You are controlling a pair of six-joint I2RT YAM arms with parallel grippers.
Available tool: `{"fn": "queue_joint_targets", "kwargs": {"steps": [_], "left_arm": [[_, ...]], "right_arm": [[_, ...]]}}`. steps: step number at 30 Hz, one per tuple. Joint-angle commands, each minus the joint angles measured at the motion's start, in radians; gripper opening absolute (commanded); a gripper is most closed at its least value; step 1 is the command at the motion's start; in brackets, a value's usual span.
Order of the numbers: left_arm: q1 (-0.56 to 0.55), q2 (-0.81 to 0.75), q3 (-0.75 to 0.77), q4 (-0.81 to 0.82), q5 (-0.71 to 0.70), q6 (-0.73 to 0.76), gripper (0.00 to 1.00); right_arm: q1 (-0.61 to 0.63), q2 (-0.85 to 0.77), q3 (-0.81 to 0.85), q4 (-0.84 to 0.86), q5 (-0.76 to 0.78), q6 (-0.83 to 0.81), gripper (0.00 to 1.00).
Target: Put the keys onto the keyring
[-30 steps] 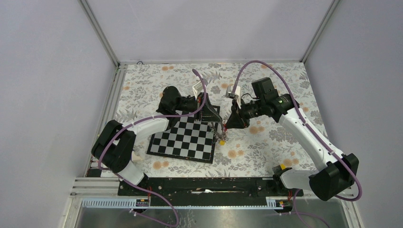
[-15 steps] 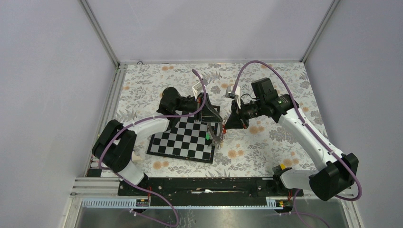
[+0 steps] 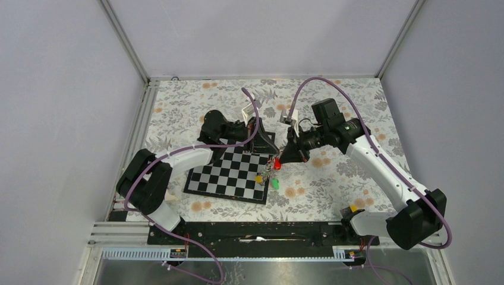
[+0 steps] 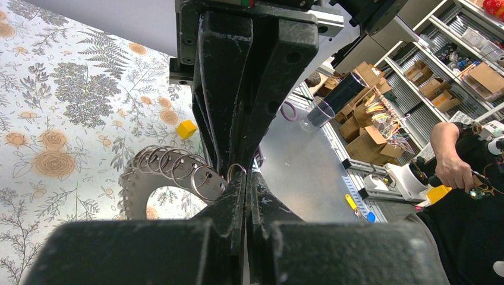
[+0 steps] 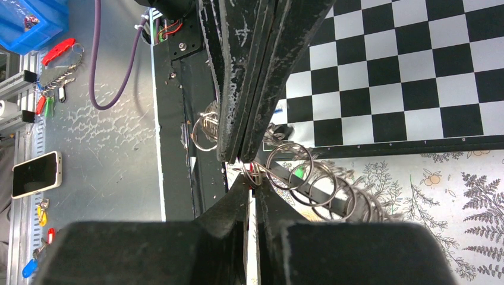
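Both grippers meet tip to tip above the chessboard's right edge. The left gripper (image 3: 271,154) (image 4: 246,174) is shut on the keyring (image 4: 138,181), a flat grey ring strung with several small wire rings (image 5: 289,167). My right gripper (image 3: 281,157) (image 5: 252,179) is shut on a small wire ring at the keyring's end, with a bit of red showing between its tips. The keys hang below the meeting point, showing a red tag (image 3: 277,161), a yellow tag (image 3: 258,177) and a green tag (image 3: 275,183) (image 5: 299,172).
The chessboard (image 3: 229,175) lies on the floral cloth (image 3: 333,178) under the left arm. A small yellow cube (image 4: 186,129) sits on the cloth near the right arm's base. Metal rails (image 3: 238,231) run along the near edge.
The right gripper has closed on the small ring. The bunch of keys has swung and turned, so the red and green tags now show beside the yellow one.
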Motion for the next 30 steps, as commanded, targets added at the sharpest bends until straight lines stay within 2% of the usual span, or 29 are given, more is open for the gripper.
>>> {"fn": "queue_joint_targets", "kwargs": {"steps": [1, 4, 7, 13, 16, 20, 30], "left_arm": [[-0.016, -0.005, 0.010, 0.090, -0.017, 0.003, 0.00], [-0.016, -0.005, 0.008, 0.092, -0.017, 0.004, 0.00], [-0.016, -0.005, 0.006, 0.093, -0.015, 0.005, 0.00], [-0.016, -0.005, 0.005, 0.093, -0.010, 0.003, 0.00], [-0.016, -0.008, 0.005, 0.094, -0.008, 0.003, 0.00], [-0.016, -0.010, 0.005, 0.094, -0.009, 0.002, 0.00], [-0.016, -0.011, 0.006, 0.094, -0.010, -0.001, 0.00]], "right_arm": [[0.014, 0.010, 0.003, 0.052, -0.034, 0.010, 0.00], [0.014, 0.007, 0.004, 0.048, -0.028, 0.006, 0.01], [0.012, -0.003, 0.019, 0.030, -0.008, -0.010, 0.07], [-0.018, -0.039, 0.049, 0.000, 0.007, -0.025, 0.28], [-0.032, -0.055, 0.071, -0.034, 0.005, -0.050, 0.34], [-0.045, -0.070, 0.100, -0.069, -0.002, -0.074, 0.36], [-0.049, -0.048, 0.111, -0.064, -0.040, -0.073, 0.35]]}}
